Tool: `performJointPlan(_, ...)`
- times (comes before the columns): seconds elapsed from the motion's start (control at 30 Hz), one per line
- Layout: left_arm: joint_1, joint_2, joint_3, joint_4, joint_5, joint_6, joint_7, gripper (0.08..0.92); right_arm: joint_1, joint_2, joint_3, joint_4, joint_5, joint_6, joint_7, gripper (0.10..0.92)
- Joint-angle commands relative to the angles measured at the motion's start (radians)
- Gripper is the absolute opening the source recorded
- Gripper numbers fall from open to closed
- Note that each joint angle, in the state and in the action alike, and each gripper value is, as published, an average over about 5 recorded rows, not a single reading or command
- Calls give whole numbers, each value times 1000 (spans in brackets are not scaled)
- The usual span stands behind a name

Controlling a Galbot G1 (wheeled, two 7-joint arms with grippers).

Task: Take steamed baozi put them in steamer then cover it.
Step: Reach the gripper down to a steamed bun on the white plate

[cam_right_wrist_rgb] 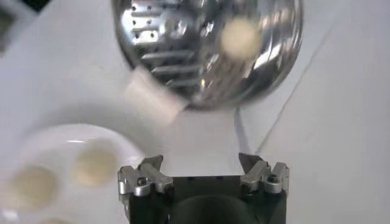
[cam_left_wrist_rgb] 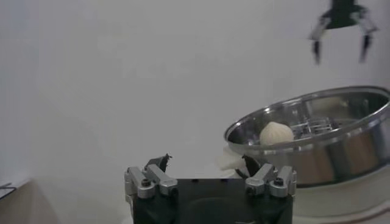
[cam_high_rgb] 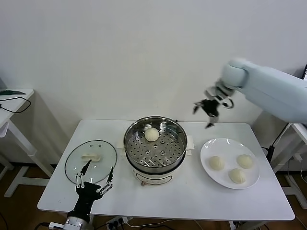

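The steel steamer [cam_high_rgb: 155,143] stands mid-table on its cream base, with one baozi [cam_high_rgb: 151,134] on the perforated tray at the back. Three baozi [cam_high_rgb: 217,163] lie on the white plate [cam_high_rgb: 229,143] to its right. The glass cover [cam_high_rgb: 91,160] lies flat to its left. My right gripper [cam_high_rgb: 209,115] is open and empty, in the air above the table between steamer and plate. My left gripper [cam_high_rgb: 96,175] is open and empty, raised above the front edge near the cover. The steamer also shows in the left wrist view [cam_left_wrist_rgb: 317,137] and the right wrist view [cam_right_wrist_rgb: 207,49].
A second small white table [cam_high_rgb: 12,103] with a black cable stands at the far left. A white wall is behind the table. The steamer's white side handle [cam_right_wrist_rgb: 152,97] juts toward the plate.
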Motion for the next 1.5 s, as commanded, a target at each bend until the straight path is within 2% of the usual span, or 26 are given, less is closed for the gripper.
performJointPlan(0.03,3,-2,4,0,1,0,0,823,-167,-138,17,24,56,-121,46,823)
performJointPlan(0.37,-6,0,-16,15,12,-3,-3,823,-338,-52,161,-42,-49,-141,97,823)
performJointPlan(0.67,1,-9,-10,25,26,-11,-6,823,-408,-13,211,-84,-82,-150,159,823)
performJointPlan(0.97,0,-9,-14,32,25,-13,-12,823,-433,27,230,-128,-120,-145,159,823)
performJointPlan(1.07,1,-9,-13,29,24,-10,-16,823,-436,39,235,-139,-129,-144,157,802)
performJointPlan(1.3,1,-10,-13,18,22,-6,-17,823,-411,42,230,-132,-132,-142,150,650)
performJointPlan(1.5,3,-9,-12,13,21,-5,-17,823,-292,11,207,-80,-127,-121,80,635)
